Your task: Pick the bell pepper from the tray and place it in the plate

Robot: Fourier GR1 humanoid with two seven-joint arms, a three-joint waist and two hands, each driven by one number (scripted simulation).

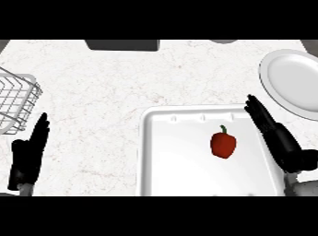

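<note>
Right hand (278, 136) — fingers straight, empty — beside the small red bell pepper (223, 144) on the white tray (162, 152); curl around its body, not the stem.

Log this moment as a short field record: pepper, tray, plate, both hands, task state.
pepper: red bell pepper, green stem, lying in the tray, untouched
tray: white rectangular tray, lower centre
plate: round white plate, upper right, bare
right hand: open, fingers straight, over the tray's right rim
left hand: open, resting lower left
task state: pick not yet done
</note>
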